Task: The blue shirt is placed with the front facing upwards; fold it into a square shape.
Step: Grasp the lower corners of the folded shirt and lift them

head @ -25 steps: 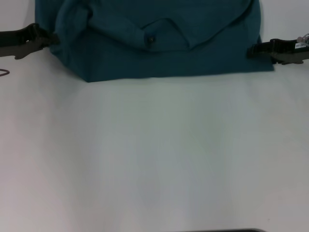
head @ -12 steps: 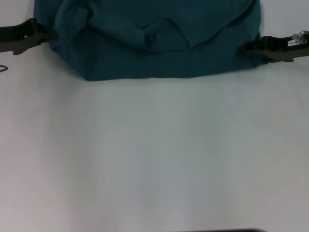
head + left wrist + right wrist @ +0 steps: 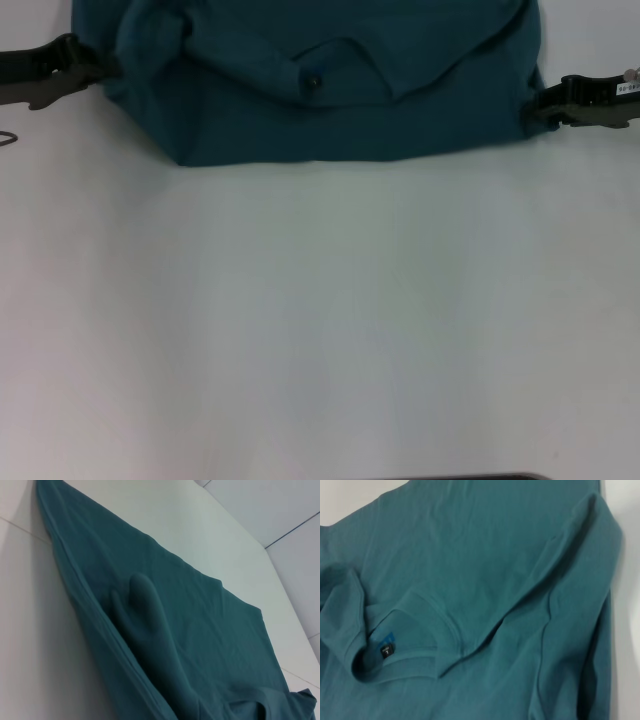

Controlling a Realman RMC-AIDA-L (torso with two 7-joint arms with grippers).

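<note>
White tabletop (image 3: 320, 320) lies nearest. Beyond it, at its far edge, rests the dark teal-blue cotton shirt (image 3: 330, 90), folded, collar showing. Left gripper (image 3: 100, 70) and right gripper (image 3: 535, 103) touch its opposite sides; I cannot tell their opening.

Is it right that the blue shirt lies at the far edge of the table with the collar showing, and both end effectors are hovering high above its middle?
Not quite. The blue shirt does lie far back with its collar showing, but the end effectors are not above its middle. In the head view the left end effector sits at the shirt's left edge and the right end effector at its right edge, low by the table.
</note>
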